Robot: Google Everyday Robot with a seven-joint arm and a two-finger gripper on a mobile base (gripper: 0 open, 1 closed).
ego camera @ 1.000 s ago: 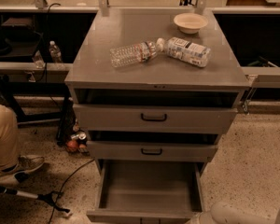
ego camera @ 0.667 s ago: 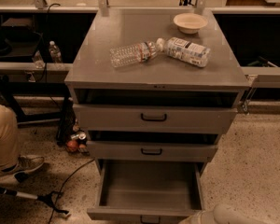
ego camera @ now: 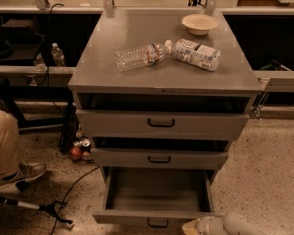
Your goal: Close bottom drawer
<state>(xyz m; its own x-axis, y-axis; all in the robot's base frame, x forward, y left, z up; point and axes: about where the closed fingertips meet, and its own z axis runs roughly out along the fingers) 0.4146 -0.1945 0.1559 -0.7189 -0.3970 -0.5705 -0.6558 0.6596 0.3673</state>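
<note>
The bottom drawer (ego camera: 157,192) of the grey metal cabinet (ego camera: 161,67) is pulled far out, showing its plain grey interior. Its narrow front panel (ego camera: 137,218) sits near the lower edge of the view, with the small black handle (ego camera: 157,223) fully in view. My gripper (ego camera: 195,226) is at the bottom edge, just right of that handle and close to the drawer front. Only its pale tip and part of the arm (ego camera: 235,225) show.
The middle drawer (ego camera: 159,158) and top drawer (ego camera: 161,124) stand slightly out. Two plastic bottles and a bowl (ego camera: 200,23) lie on the cabinet top. A person's leg and shoe (ego camera: 10,170) and cables (ego camera: 63,199) are on the floor at left.
My arm has moved left along the bottom edge, from the lower right corner towards the bottom drawer's front and handle. The drawer has moved in a little.
</note>
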